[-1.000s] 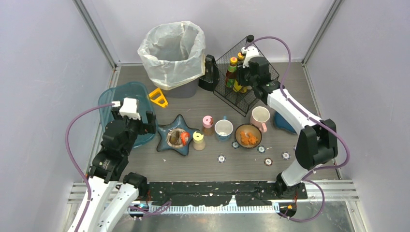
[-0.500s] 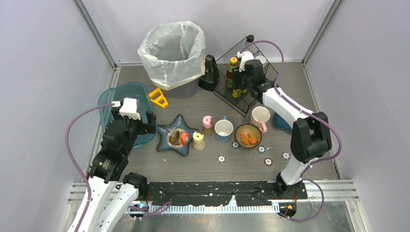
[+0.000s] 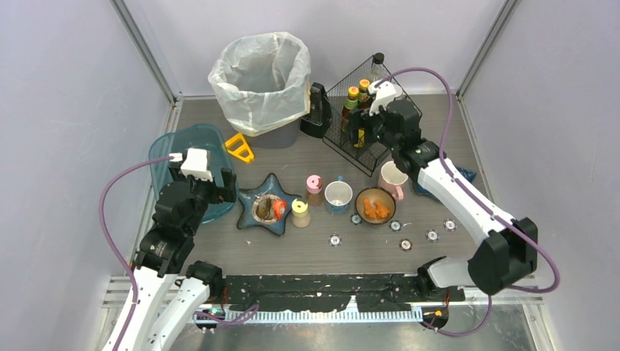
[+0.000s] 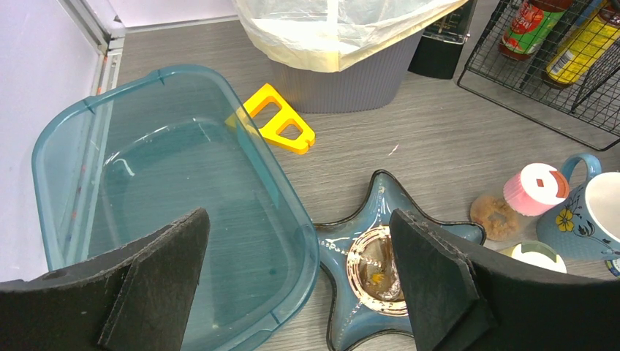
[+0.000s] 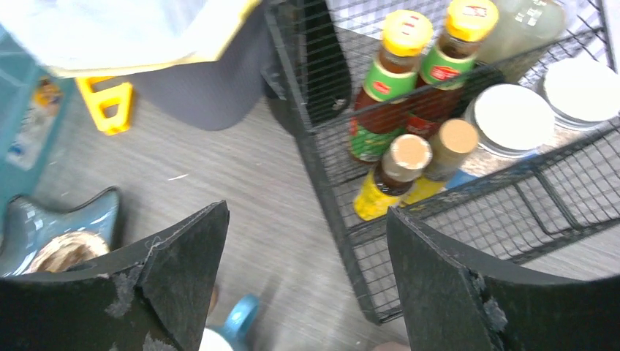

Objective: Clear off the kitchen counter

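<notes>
My right tool (image 5: 307, 219) hangs wide open with nothing between its scuffed black pads. The corner edge of the black wire rack (image 5: 333, 197) runs just under the gap, and glossy capped bottles (image 5: 384, 110) stand upright behind the mesh. My left tool (image 4: 298, 234) is also spread wide and empty, over the spot where the translucent teal tub (image 4: 183, 190) sits close beside the glazed star-shaped dish (image 4: 380, 194). Beyond it, a yellow triangular piece lies by the ribbed grey bin (image 4: 343, 80). The worktop (image 3: 292, 248), dark grey wood-grain, lies below both tools.
</notes>
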`<action>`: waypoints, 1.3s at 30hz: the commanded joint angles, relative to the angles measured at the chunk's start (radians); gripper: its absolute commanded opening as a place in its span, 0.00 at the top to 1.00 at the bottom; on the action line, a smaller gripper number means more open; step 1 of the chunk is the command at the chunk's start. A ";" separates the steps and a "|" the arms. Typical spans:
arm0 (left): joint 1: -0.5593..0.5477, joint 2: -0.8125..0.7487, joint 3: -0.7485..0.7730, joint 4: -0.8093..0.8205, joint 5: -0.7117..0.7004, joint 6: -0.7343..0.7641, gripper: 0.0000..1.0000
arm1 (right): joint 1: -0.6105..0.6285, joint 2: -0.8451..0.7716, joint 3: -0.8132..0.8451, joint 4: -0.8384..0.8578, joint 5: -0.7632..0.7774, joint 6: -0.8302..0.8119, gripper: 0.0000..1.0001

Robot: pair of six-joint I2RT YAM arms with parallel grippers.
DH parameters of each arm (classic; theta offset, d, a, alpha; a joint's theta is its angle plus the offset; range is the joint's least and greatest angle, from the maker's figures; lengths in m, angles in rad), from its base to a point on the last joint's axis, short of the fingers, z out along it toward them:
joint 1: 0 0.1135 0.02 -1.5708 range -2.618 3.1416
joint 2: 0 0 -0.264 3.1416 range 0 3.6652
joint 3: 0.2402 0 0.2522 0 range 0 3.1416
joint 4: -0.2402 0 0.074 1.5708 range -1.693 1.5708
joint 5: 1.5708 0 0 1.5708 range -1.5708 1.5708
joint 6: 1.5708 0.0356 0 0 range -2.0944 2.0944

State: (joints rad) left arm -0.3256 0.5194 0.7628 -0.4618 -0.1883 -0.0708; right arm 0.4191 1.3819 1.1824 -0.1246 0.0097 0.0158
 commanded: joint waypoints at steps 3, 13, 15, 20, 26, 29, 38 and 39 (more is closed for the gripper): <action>-0.003 0.004 0.026 0.033 0.019 -0.005 0.05 | 0.085 -0.112 -0.077 0.013 -0.141 -0.023 0.14; -0.003 0.012 0.027 0.033 0.023 -0.004 0.05 | 0.201 -0.024 -0.111 -0.056 -0.336 -0.266 0.13; -0.002 0.012 0.026 0.030 0.024 -0.004 0.05 | 0.203 0.018 -0.110 -0.049 -0.377 -0.308 0.13; -0.003 0.013 0.026 0.031 0.023 -0.001 0.05 | 0.211 0.144 -0.044 -0.101 -0.466 -0.385 0.13; -0.003 0.013 0.026 0.031 0.024 -0.001 0.05 | 0.231 0.237 -0.008 -0.114 -0.482 -0.415 0.13; -0.003 0.012 0.027 0.031 0.026 0.000 0.05 | 0.243 0.265 0.000 -0.109 -0.482 -0.426 0.13; -0.003 0.008 0.028 0.031 0.026 0.000 0.05 | 0.247 0.314 0.039 -0.124 -0.425 -0.433 0.56; -0.003 0.007 0.027 0.031 0.026 0.002 0.05 | 0.247 0.304 0.040 -0.124 -0.424 -0.431 0.69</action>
State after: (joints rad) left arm -0.3256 0.5285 0.7628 -0.4622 -0.1776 -0.0708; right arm 0.6617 1.6985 1.1725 -0.2550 -0.4328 -0.4042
